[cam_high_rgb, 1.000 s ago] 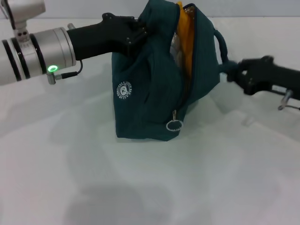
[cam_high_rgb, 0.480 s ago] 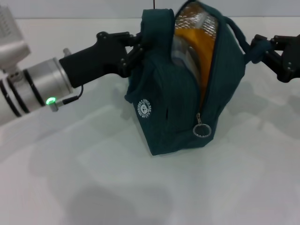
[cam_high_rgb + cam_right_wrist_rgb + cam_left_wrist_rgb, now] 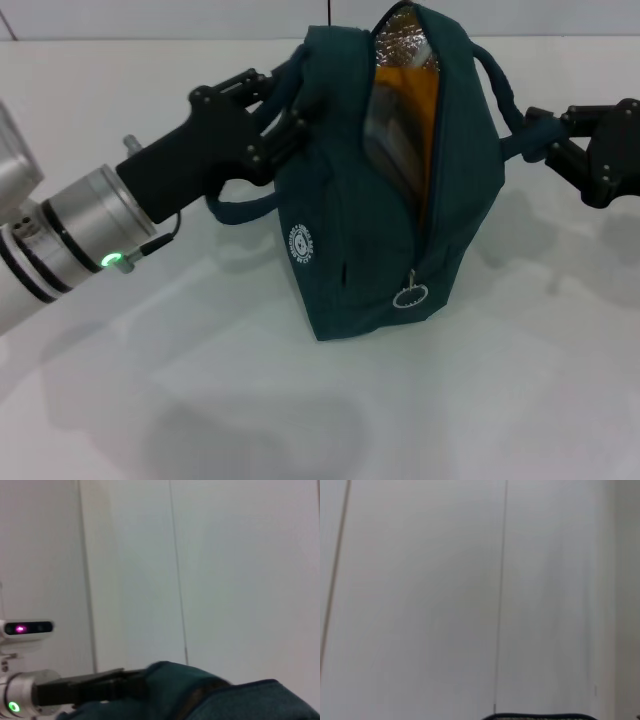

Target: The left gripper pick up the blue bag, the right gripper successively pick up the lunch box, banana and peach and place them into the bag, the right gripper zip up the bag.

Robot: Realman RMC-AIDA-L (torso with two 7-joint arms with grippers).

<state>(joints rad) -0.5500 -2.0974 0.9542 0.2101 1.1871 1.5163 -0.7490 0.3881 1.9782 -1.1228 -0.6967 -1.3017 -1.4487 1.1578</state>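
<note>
— At the upper left of the head view, the left gripper (image 3: 272,112) is letting go of one padded handle of the blue bag (image 3: 400,180), its fingers opening. The silver wrist with the green light is slanting down toward the lower left edge.

— And the other side?

— At the right edge, the right gripper (image 3: 535,135) is pinching the opposite handle, closed on it, with its dark arm running off the frame. Between them the bag is standing on the white table (image 3: 300,420) in the upper middle, mouth gaping.

— What's inside?

— Something yellow-orange, the lunch box I'd say, against silver lining. The banana and peach I can't make out.

— So which step is this?

— Packing looks finished to me; I'd judge the zipping is next. The zipper ring (image 3: 411,296) is hanging low on the bag's front, so the right gripper would need to let go of the handle, drop down and catch that ring.
</note>
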